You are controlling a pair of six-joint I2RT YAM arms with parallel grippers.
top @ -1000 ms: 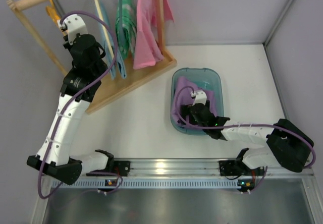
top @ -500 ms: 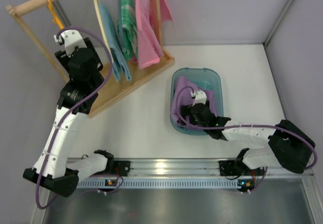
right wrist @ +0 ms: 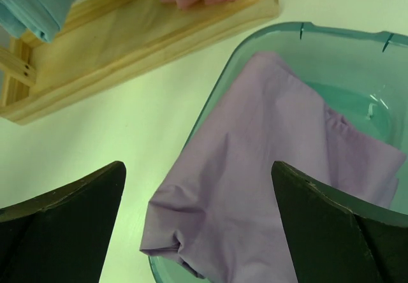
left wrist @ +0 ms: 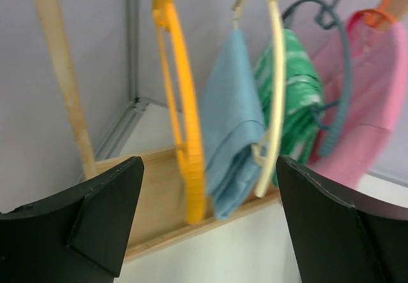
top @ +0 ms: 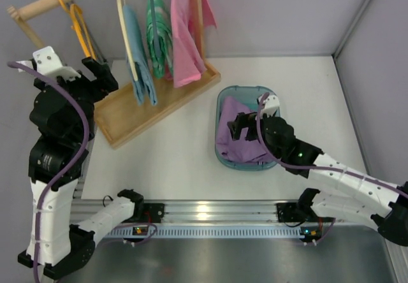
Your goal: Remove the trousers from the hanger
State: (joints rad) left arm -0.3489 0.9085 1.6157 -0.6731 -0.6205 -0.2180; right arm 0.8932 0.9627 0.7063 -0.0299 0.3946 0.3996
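The orange-yellow hanger (top: 80, 25) hangs bare on the wooden rail, at the left end of the rack. In the left wrist view the hanger (left wrist: 182, 104) hangs edge-on, well ahead of my fingers. My left gripper (top: 99, 78) (left wrist: 210, 232) is open and empty, just in front of the rack's left end. The lilac trousers (top: 237, 139) (right wrist: 268, 168) lie crumpled in the teal tub (top: 275, 98) (right wrist: 344, 34), one corner draped over its left rim. Well above the trousers, my right gripper (top: 250, 114) (right wrist: 197, 232) is open, with nothing between the jaws.
The wooden rack's base (top: 146, 108) (right wrist: 127, 34) stands at the back left. On its rail hang a light blue garment (top: 137, 57) (left wrist: 233, 136) on a pale hanger, a green garment (top: 157, 34) (left wrist: 296, 98) and a pink one (top: 185, 37) (left wrist: 370, 111). Walls close the back and right.
My left gripper has opened, let go of the hanger on the rail and drawn back to the left. My right arm has lifted off the trousers, which stay in the tub.
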